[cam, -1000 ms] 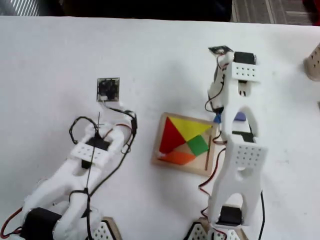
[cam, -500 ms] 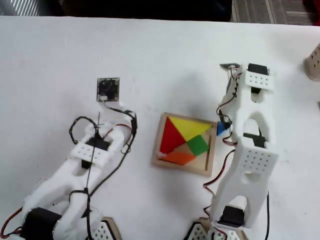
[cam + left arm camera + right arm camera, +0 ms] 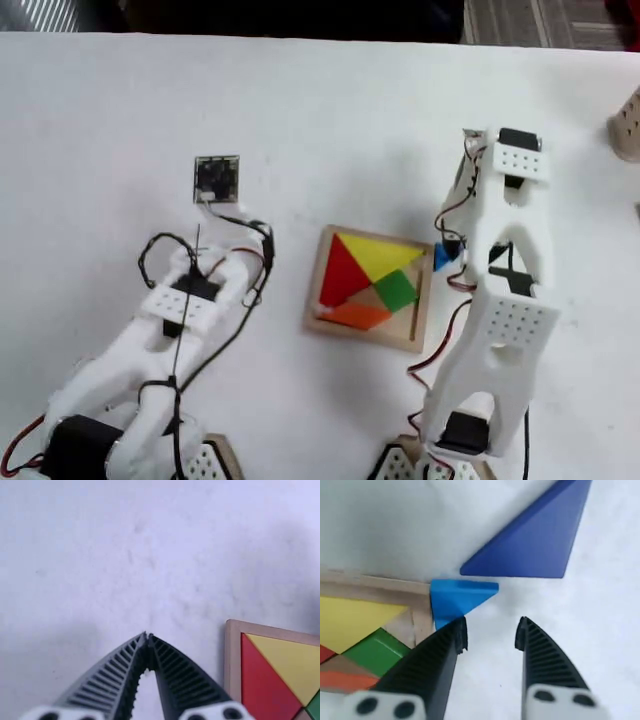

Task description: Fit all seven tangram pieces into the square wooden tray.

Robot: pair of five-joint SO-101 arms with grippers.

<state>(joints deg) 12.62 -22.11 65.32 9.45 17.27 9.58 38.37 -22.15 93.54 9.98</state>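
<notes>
The square wooden tray (image 3: 322,322) lies mid-table and holds a red triangle (image 3: 342,272), a yellow triangle (image 3: 375,255), a green square (image 3: 396,290) and an orange piece (image 3: 355,315). A small light blue triangle (image 3: 457,597) lies on the table against the tray's outer corner (image 3: 420,605), also visible as the light blue triangle (image 3: 441,257) from above. A large dark blue triangle (image 3: 535,545) lies just beyond it. My right gripper (image 3: 490,628) hovers open beside the light blue triangle, one fingertip (image 3: 456,629) at its edge. My left gripper (image 3: 146,639) is shut and holds nothing, left of the tray (image 3: 232,655).
The right arm (image 3: 500,230) stands along the tray's right side and covers the dark blue triangle from above. The left arm (image 3: 170,320) rests at the front left with loose cables. A beige perforated object (image 3: 625,125) sits at the right edge.
The right arm has shifted to the right, away from the tray, uncovering the light blue triangle beside the tray's edge. The left arm has not moved.
</notes>
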